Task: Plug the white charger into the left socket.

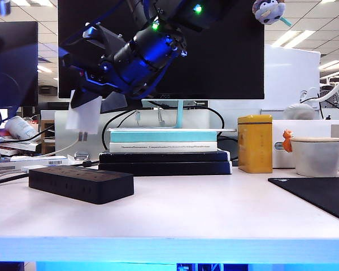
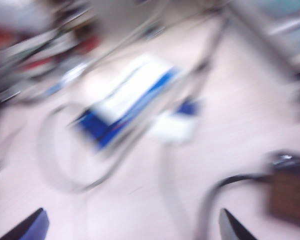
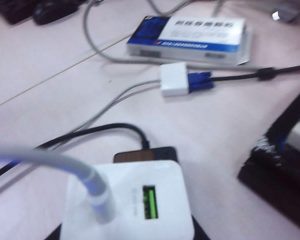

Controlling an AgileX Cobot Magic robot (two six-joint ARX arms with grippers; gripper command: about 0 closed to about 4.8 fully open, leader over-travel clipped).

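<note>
1. Exterior view shows the white charger (image 1: 83, 116) hanging in the air with its two metal prongs pointing down, above and a little behind the left end of the black power strip (image 1: 81, 183) on the desk (image 1: 203, 212). It is clear of the strip and not yet plugged in.
2. The right pincer (image 1: 87, 93) holds the white charger; in the right wrist view the block (image 3: 132, 200) fills the near foreground and hides the fingertips.
3. The left pincer (image 2: 130, 227) stands wide with nothing between its dark fingertips (image 2: 27, 227). Its view is smeared by motion blur, showing a blue-and-white box (image 2: 125, 100) and cables.
4. Risks, as I judge them:
   - The charger looks slightly tilted, so the prongs could meet the left socket (image 1: 53, 175) askew and jam or skid off.
   - The strip lies loose, so a sideways push could shove it along the desk.
   - The thin white cable (image 3: 45, 162) trails from the block and could drag it off line.
5. The charger is a small white block with rounded corners and a green-lit port (image 3: 149, 201).
</note>
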